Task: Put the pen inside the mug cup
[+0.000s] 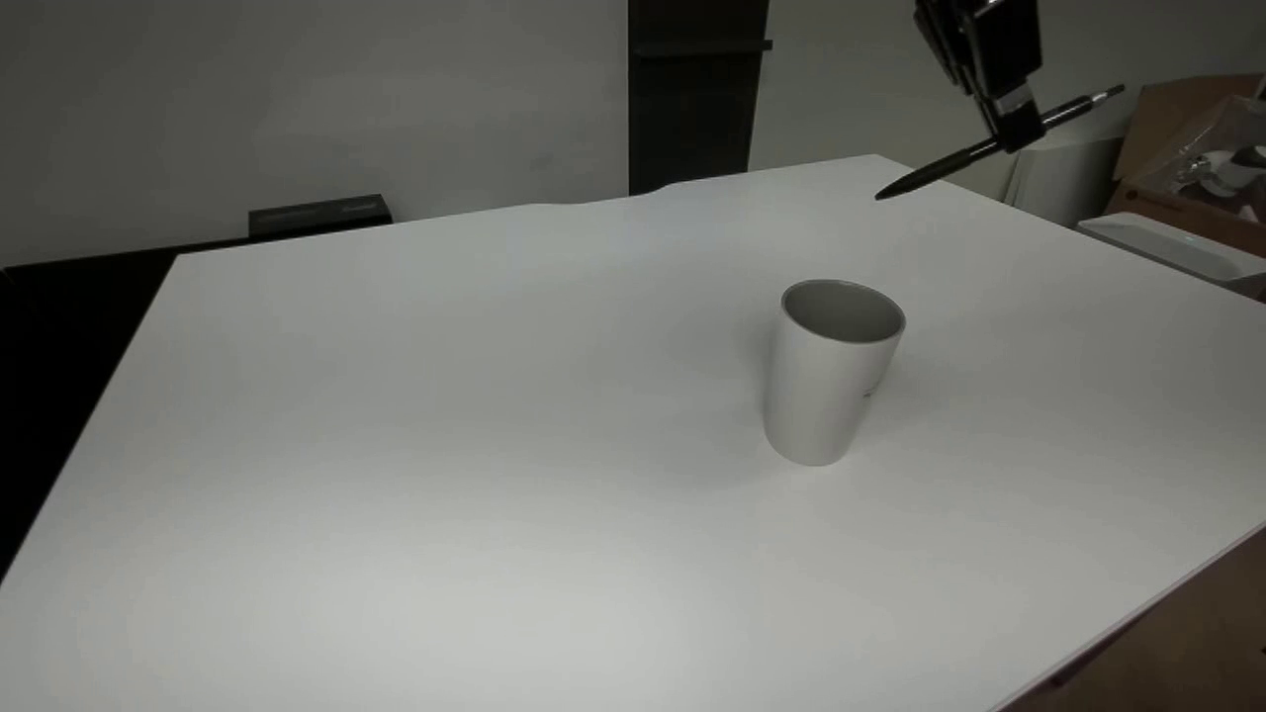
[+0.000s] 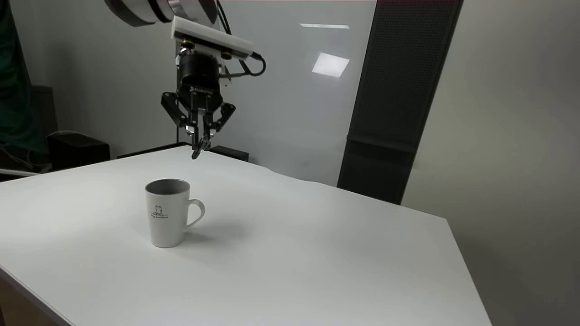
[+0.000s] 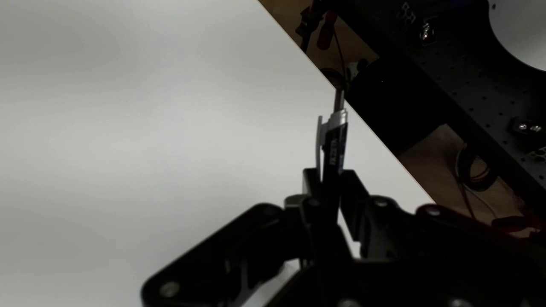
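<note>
The white mug cup stands upright on the white table in both exterior views. Its inside is dark grey. A handle and a small dark print show on the mug in an exterior view. My gripper is shut on the black pen, in the air above the table and higher than the mug. The pen is tilted, with its tapered end lower. In an exterior view the gripper is behind and above the mug, apart from it. In the wrist view the pen's clip end sticks out beyond the fingertips. The mug is out of the wrist view.
The white table has a wall and a dark panel behind it. A cardboard box and a white tray are beyond its edge. In the wrist view a black perforated base lies past the table edge.
</note>
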